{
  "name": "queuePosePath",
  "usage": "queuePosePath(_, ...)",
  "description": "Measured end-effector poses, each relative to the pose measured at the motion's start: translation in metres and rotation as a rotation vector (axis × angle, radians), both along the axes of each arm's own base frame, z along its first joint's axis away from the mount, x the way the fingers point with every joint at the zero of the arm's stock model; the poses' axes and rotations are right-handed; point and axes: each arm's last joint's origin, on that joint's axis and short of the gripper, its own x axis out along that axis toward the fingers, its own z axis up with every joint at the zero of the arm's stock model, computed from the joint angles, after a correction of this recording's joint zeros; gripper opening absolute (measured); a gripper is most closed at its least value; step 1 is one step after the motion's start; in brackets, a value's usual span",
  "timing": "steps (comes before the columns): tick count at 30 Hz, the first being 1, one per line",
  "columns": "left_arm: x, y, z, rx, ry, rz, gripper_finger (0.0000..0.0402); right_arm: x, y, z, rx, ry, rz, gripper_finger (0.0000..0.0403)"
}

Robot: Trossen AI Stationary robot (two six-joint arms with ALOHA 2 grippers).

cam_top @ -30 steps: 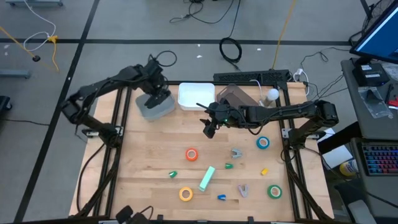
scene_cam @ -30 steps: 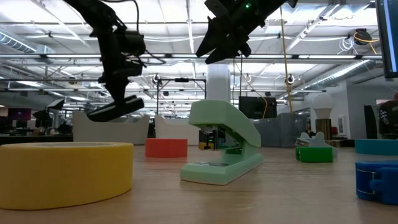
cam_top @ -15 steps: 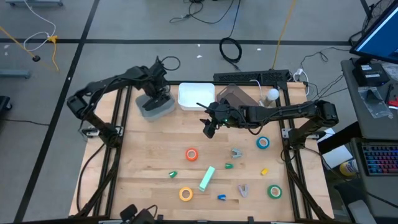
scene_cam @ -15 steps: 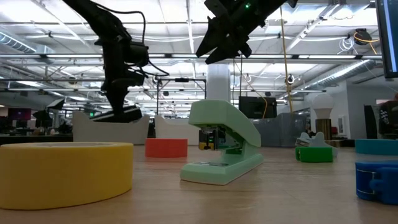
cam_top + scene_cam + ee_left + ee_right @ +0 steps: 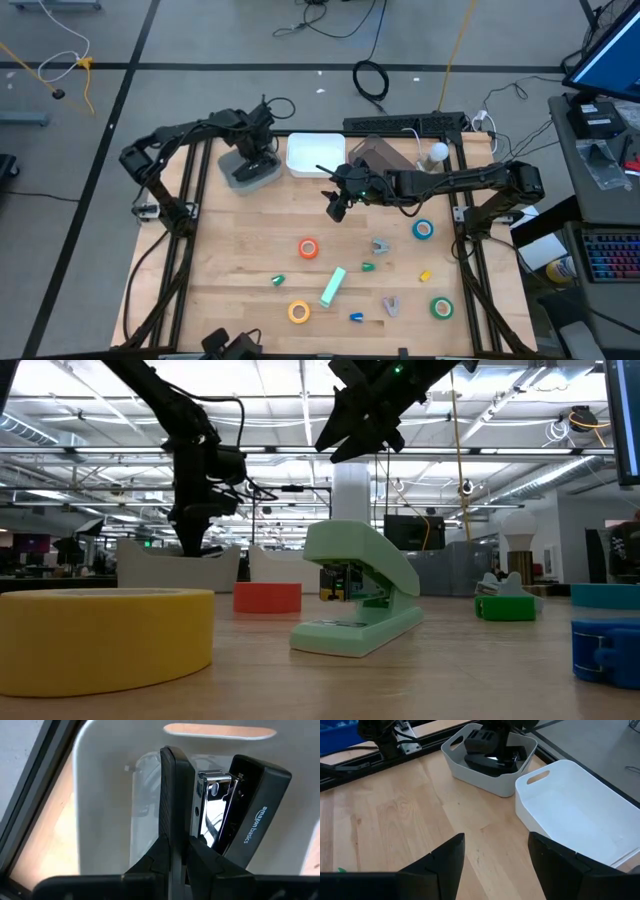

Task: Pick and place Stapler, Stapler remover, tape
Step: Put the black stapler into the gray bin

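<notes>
My left gripper (image 5: 258, 150) reaches down into the grey bin (image 5: 243, 178) and is shut on a black stapler (image 5: 240, 815), which also shows in the right wrist view (image 5: 490, 761). My right gripper (image 5: 337, 207) hovers open above the middle of the table, over bare wood (image 5: 495, 865). On the near half lie a mint-green stapler (image 5: 333, 286), two grey staple removers (image 5: 380, 245) (image 5: 390, 305), and the orange (image 5: 308, 248), yellow (image 5: 299, 312), blue (image 5: 423, 230) and green (image 5: 441, 307) tape rolls. My left gripper pinches the black stapler's base plate (image 5: 171, 815) between its two fingers, which lie along it. The fingers come from above, pointing down into the grey bin. The stapler sits low inside the bin, its chrome magazine (image 5: 212, 800) and top arm spread away from the base.
A white bin (image 5: 315, 155) stands right beside the grey one at the table's far edge. Small green, blue and yellow bits (image 5: 278, 281) lie scattered among the near-side things. Bare wood lies between the bins and the tape rolls. Black frame rails run along the left and right edges.
My left gripper has come down with the black stapler, from above the grey bin's rim into the bin, almost straight down. The stapler is now below the bin's wall in the low view. The right arm has kept still.
</notes>
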Motion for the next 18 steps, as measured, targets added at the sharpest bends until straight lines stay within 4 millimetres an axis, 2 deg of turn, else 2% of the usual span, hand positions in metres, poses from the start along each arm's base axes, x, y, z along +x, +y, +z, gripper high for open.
queuePosePath(18,0.0038,-0.0002,-0.0056,-0.021,-0.002,-0.033,0.0039,0.0,0.0,0.0,-0.001,0.0,-0.001,0.021)
